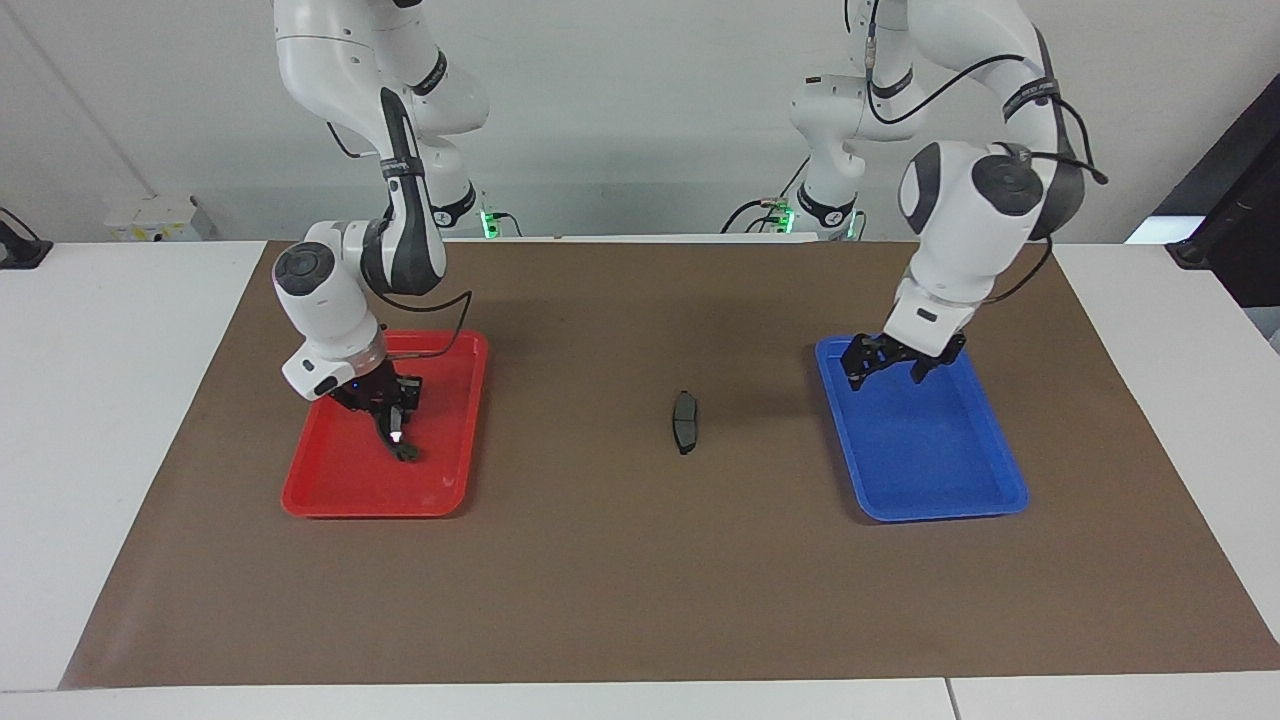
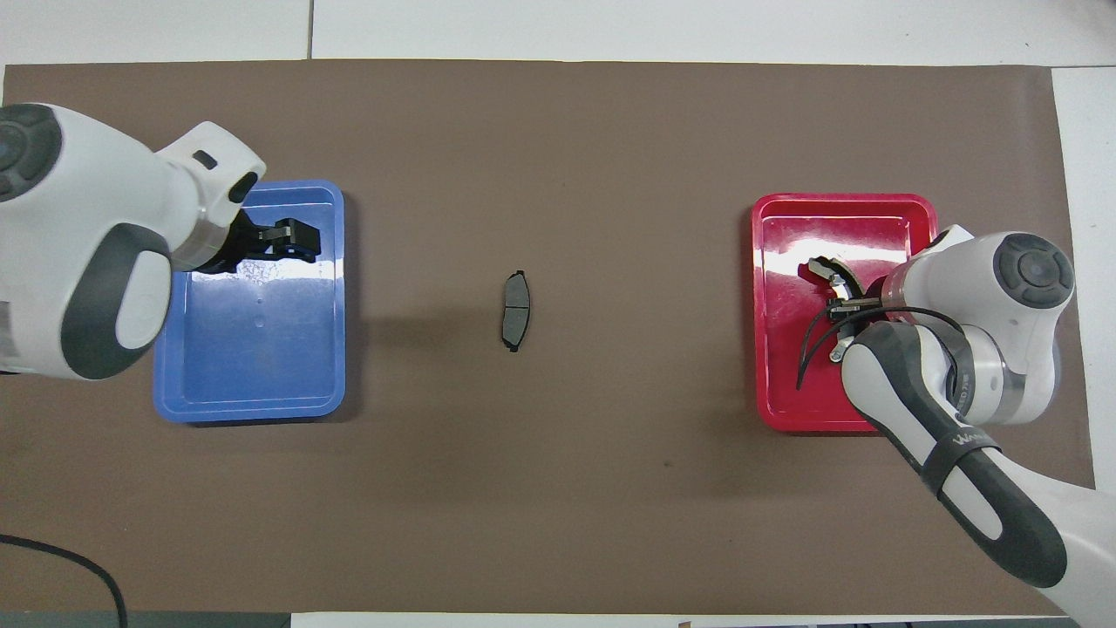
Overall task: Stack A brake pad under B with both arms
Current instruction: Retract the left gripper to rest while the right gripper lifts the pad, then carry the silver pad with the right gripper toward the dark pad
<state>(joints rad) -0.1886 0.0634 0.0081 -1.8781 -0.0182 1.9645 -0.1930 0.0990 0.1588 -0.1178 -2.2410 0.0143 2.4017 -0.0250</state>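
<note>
Pad A point(image 1: 684, 421) lying flat at centre of table point(image 1: 640, 580), apart from both trays, likely waiting as base of stack. Short, plain, dark, slightly curved.

In overhead view: red tray point(image 1: 470, 430) sitting at 3 o'clock from pad A, blue tray point(image 1: 960, 470) at 9 o'clock.

Right pincer point(image 1: 392, 415) reaching low into red tray at B point(image 1: 404, 448), the longer crescent with pale band; clamping it.

Left pincer point(image 1: 893, 370) hovering over blue tray, spread apart, holding nothing, moving quickly.

Glossy plastic red tray point(image 2: 915, 209) and blue tray point(image 2: 261, 384) lie on a matt brown paper-like mat point(image 2: 558, 488).
</note>
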